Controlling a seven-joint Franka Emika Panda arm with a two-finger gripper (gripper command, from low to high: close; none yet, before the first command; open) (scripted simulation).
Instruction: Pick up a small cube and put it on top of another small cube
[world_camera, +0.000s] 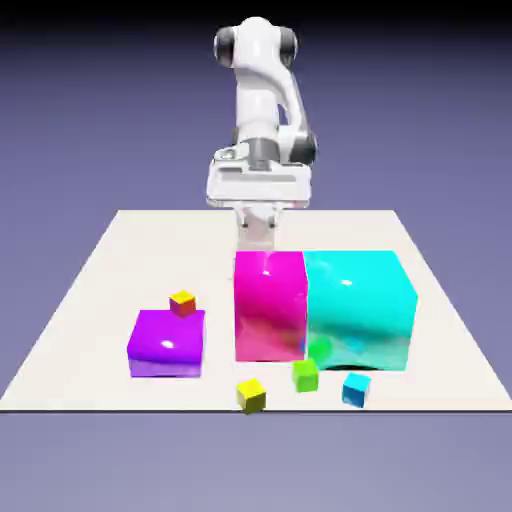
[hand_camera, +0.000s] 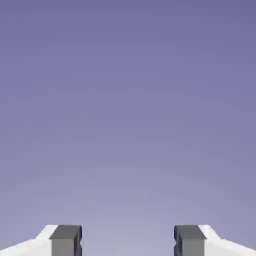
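And there's the Franka two-finger gripper — fingers spread wide, nothing between them! Down at the table's near edge, the tiny blue cube sits before the big cyan block, the tiny lime-green cube just beside it — toward the exterior view's left.

A magenta block stands just beside a big cyan block.
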